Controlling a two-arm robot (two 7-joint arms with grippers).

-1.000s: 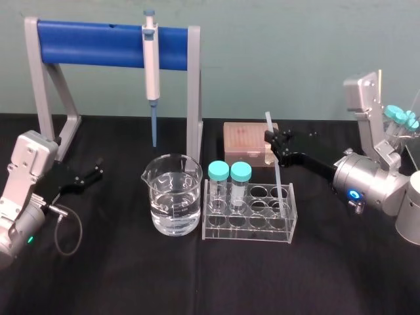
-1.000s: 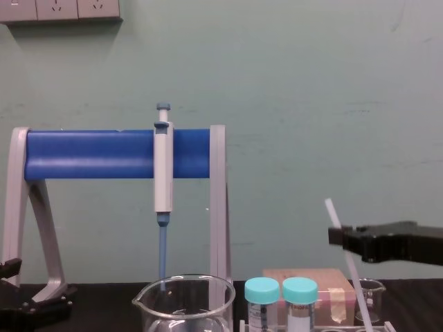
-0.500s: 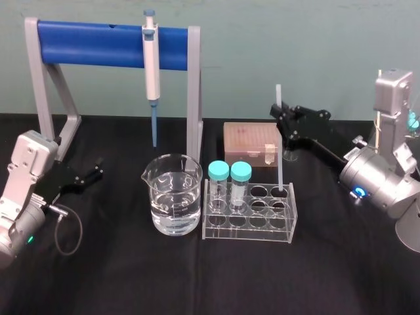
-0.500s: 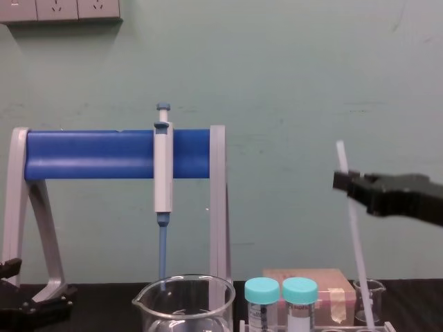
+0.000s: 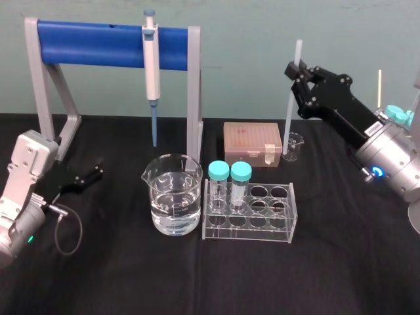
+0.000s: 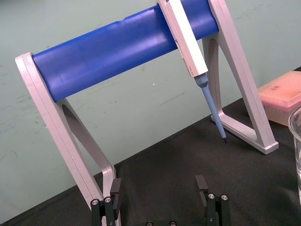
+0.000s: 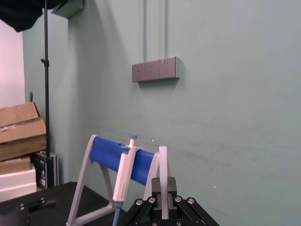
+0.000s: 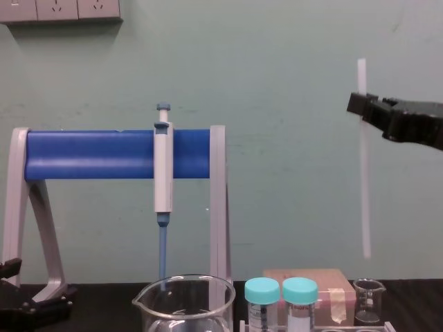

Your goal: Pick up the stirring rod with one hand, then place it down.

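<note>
Upward has gone the stirring rod (image 5: pixel 291 111), carried by the right claw (image 5: pixel 296 73); a second ago it leaned in a rear right hole of the clear test-tube rack (image 5: pixel 248 211) with the claw low beside it; half a second ago it stood straighter with its foot still in that hole; now it hangs free, near upright, its foot out of the rack altogether; the right arm has climbed and swung up toward the wall with it.

As to progress, I judge the first half done: the rod is picked up, in one claw only; the right claw is closed on it near its upper end, a short length showing above the jaws and the long remainder hanging below; the right wrist view shows the rod (image 7: pixel 163 169) pinched upright between the jaws; the chest view shows its lower end (image 8: pixel 364 173) well above the small beaker (image 8: pixel 368 310) and the capped tubes. What is left is the putting down: the rod has to be lowered and released, whether back into the rack or flat on the black surface (image 5: pixel 210 275) I cannot tell.

Nothing else has shifted between the frames; the left claw (image 5: pixel 92 174) rests low at the left of the surface by a foot of the blue stand (image 5: pixel 111 44), its jaws spread wide and empty, as the left wrist view (image 6: pixel 159 186) confirms; the pipette (image 5: pixel 151 56) hangs on the stand as it did, and the large beaker (image 5: pixel 172 197) sits unmoved.
</note>
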